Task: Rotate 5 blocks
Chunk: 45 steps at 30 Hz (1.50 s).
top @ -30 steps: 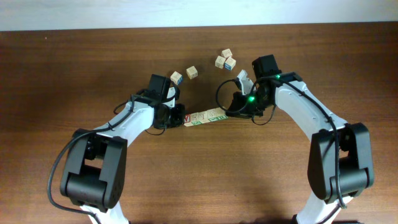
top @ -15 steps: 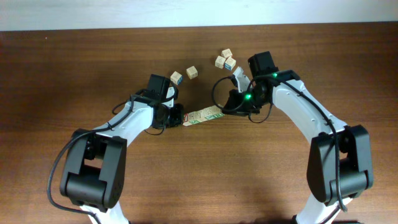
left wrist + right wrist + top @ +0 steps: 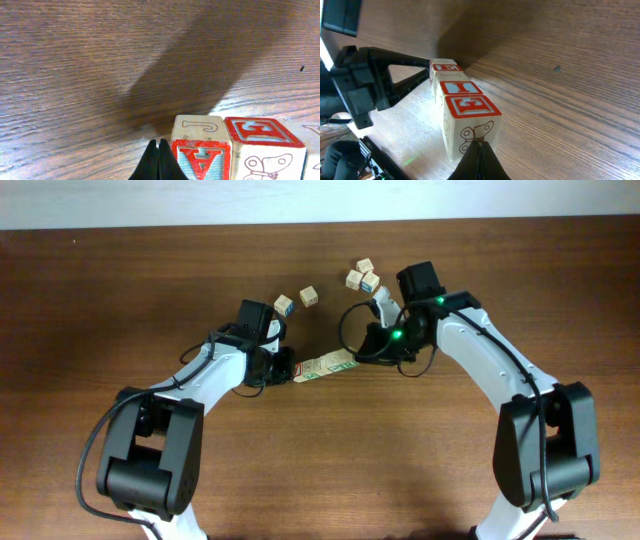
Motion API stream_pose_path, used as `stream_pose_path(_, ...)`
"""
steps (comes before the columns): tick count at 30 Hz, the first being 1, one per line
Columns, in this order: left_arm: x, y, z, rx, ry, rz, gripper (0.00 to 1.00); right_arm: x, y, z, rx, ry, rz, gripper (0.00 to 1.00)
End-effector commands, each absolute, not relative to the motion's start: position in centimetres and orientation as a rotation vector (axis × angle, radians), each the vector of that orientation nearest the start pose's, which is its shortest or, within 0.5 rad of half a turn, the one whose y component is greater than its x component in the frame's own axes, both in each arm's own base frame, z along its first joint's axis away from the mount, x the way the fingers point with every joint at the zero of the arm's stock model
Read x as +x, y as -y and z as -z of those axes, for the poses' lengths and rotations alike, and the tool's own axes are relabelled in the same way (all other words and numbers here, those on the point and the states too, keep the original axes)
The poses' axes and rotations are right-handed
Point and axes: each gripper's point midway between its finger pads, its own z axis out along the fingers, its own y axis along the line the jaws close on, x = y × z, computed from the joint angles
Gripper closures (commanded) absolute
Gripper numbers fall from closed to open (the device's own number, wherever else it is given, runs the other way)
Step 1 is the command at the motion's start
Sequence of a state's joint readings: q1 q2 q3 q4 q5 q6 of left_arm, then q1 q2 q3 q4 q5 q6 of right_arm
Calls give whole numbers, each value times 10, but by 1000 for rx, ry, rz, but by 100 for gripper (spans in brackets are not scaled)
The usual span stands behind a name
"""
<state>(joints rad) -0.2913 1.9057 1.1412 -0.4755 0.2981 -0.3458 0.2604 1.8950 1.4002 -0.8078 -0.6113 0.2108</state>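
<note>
- Seen from overhead, a short row of blocks (image 3: pixel 325 367) is held tilted, right end raised, over the brown wooden table (image 3: pixel 320 470), near its middle, slanting a little from lower left to upper right.
- The left gripper (image 3: pixel 288 369) sits at the row's left end and the right gripper (image 3: pixel 366 357) at its right end, so the row lies between the two.
- From this height the row is a pale strip, red at the left end and green-marked further along. The single blocks are too blurred to count.
- Only the overhead view shows five loose cubes (image 3: pixel 310 296) scattered behind the row, well apart from it. At least two of them have blue markings.
- The left wrist view gives the close detail. The left gripper's dark fingers (image 3: pixel 154 162) are pressed together to one point with nothing between them, just beside the end block (image 3: pixel 202 159), which has a red letter A on its side face.
- The second block (image 3: pixel 263 131) touches that end block and has a red-framed letter on top and a butterfly outline on its side.
- The right wrist view looks along the row from the other end. The right gripper (image 3: pixel 480 161) is clenched on nothing, its tip against the lower edge of the nearest block (image 3: pixel 469 111).
- That view shows five blocks in line, touching, three with red-framed tops, and the left gripper's black body (image 3: pixel 375 85) beyond them.
</note>
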Motion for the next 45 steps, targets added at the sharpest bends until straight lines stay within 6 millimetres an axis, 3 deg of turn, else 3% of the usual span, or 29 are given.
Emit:
stream_pose_path(1, 356, 201, -19, 79, -2875, 792, 100, 350, -239, -109, -314, -2832, -1112, 96)
stream_pose_path(45, 352, 200, -18, 73, -2895, 788, 100, 348, -268, -110, -327, -2813, -1097, 96)
